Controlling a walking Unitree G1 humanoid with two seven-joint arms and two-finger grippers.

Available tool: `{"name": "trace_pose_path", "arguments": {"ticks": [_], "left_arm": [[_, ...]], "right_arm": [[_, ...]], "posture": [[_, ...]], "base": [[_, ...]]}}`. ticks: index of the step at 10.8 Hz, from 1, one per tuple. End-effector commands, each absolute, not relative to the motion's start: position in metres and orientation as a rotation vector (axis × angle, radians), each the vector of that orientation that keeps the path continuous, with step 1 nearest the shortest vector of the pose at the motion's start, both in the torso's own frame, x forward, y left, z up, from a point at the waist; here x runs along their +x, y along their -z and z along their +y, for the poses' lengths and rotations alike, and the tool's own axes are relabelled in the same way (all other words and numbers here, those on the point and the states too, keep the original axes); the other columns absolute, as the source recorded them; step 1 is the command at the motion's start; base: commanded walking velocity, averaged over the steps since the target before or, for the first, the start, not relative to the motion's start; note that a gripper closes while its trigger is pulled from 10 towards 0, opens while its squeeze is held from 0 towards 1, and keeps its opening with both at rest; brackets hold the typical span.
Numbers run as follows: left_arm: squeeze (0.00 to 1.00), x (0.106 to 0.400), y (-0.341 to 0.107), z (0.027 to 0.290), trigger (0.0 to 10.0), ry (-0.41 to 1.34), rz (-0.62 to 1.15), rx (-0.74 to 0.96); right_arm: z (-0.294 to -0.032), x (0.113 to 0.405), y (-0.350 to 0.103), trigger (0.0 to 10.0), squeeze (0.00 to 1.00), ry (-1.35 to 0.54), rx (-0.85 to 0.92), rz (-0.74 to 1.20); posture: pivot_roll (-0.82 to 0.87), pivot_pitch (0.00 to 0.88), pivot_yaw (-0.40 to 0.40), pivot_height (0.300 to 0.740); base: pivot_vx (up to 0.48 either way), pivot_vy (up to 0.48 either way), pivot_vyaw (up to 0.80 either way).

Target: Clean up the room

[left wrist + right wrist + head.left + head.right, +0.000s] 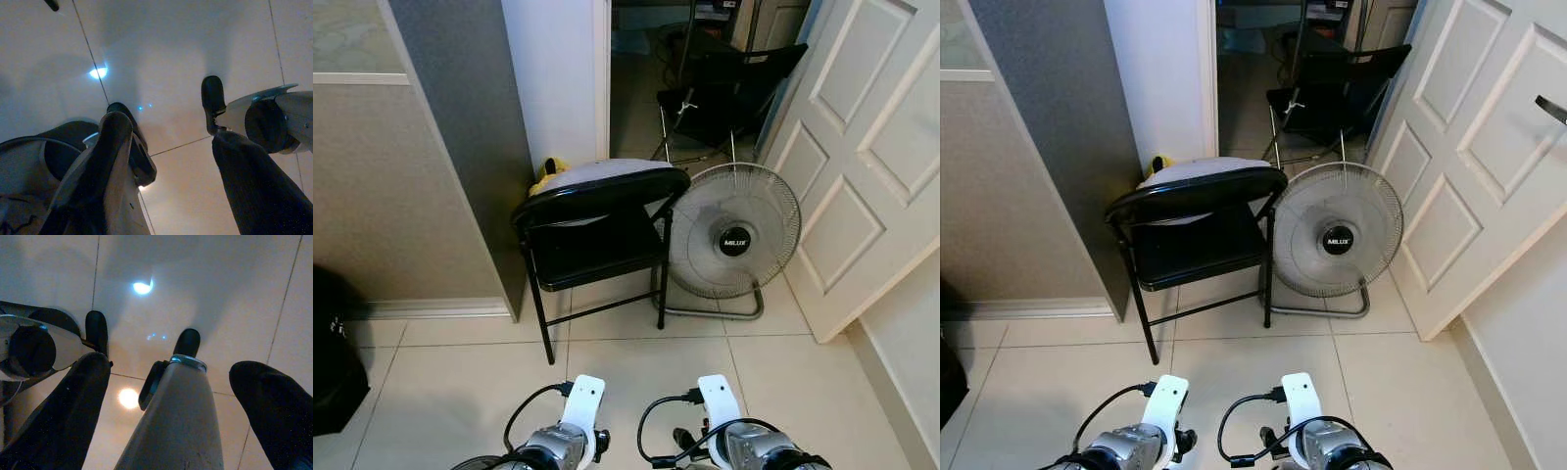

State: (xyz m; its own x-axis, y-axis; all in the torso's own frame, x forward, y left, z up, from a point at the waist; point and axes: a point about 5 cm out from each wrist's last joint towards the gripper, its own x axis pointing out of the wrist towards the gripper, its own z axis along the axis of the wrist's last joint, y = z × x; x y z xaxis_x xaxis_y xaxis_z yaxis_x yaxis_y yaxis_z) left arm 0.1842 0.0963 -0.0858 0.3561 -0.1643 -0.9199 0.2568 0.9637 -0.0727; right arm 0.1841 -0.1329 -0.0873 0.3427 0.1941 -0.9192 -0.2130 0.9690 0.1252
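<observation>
We stand before the chair (597,220) and fan (734,243); both grippers hang low, jaws released and empty. We should approach slowly, keeping clear of the door (862,147).

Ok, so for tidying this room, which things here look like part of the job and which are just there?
Likely part of the tidying (a guess):
- folding chair blocking the doorway
- floor fan beside it
- yellow thing behind the chair
- black bag on the floor

Just there:
- white door, open
- second chair beyond the doorway
- grey wall
</observation>
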Motion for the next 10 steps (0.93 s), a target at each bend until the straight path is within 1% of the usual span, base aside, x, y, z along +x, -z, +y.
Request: {"name": "trace_pose_path", "arguments": {"ticks": [1, 7, 8, 9, 10], "left_arm": [[0.0, 0.184, 0.086, 0.093, 10.0, 0.289, 1.168, 0.097], [0.0, 0.187, 0.083, 0.088, 10.0, 0.315, 1.132, 0.141], [0.0, 0.189, 0.082, 0.087, 10.0, 0.276, 1.09, 0.097], [0.0, 0.193, 0.08, 0.085, 10.0, 0.239, 1.016, 0.042], [0.0, 0.196, 0.078, 0.086, 10.0, 0.223, 0.96, 0.049]], "right_arm": [[-0.136, 0.187, 0.086, 10.0, 0.0, -0.252, -0.021, 1.189], [-0.143, 0.187, 0.086, 10.0, 0.0, -0.217, -0.005, 1.188], [-0.144, 0.188, 0.086, 10.0, 0.0, -0.183, 0.008, 1.156], [-0.146, 0.192, 0.084, 10.0, 0.0, -0.112, 0.031, 1.073], [-0.147, 0.196, 0.082, 10.0, 0.0, -0.076, 0.019, 0.992]], "posture": [[-0.1, 0.0, -0.006, 0.74], [-0.12, 0.0, 0.003, 0.74], [-0.13, 0.0, 0.003, 0.74], [-0.12, 0.0, -0.002, 0.74], [-0.12, 0.0, -0.002, 0.74]], "base": [[0.0, 0.0, 0.0], [0.0, 0.0, 0.0], [0.0, 0.0, 0.0], [0.0, 0.0, 0.0], [0.0, 0.0, 0.0]]}}
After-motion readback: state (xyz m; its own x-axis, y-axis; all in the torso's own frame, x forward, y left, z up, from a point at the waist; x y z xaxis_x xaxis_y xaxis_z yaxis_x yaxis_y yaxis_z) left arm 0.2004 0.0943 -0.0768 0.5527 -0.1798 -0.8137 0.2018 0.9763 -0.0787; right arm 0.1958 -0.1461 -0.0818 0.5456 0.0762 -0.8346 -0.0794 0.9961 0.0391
